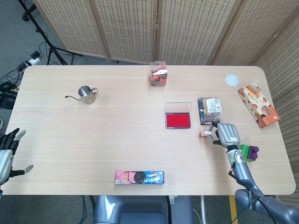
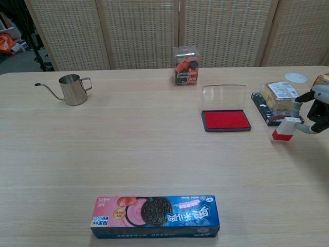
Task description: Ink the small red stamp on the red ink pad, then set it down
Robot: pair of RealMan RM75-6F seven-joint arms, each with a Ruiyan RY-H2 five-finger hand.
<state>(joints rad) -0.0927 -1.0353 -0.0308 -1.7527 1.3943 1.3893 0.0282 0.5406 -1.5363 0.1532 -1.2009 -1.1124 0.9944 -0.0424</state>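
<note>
A light wooden table (image 1: 93, 140) carries the following items. A small steel pouring kettle (image 1: 86, 94) with a long thin spout stands upright in the far left area. A clear box (image 1: 159, 74) with red and dark contents stands at the far middle edge. A blue and pink biscuit packet (image 1: 139, 177) lies flat near the front edge. A wrapped pastry pack (image 1: 210, 108) lies on the right side. Far right, a white round lid (image 1: 232, 80) lies flat, with an orange snack box (image 1: 258, 105) near it. A green and purple toy (image 1: 248, 152) sits near the right front. Woven folding screens (image 1: 140, 28) stand behind the table.
</note>
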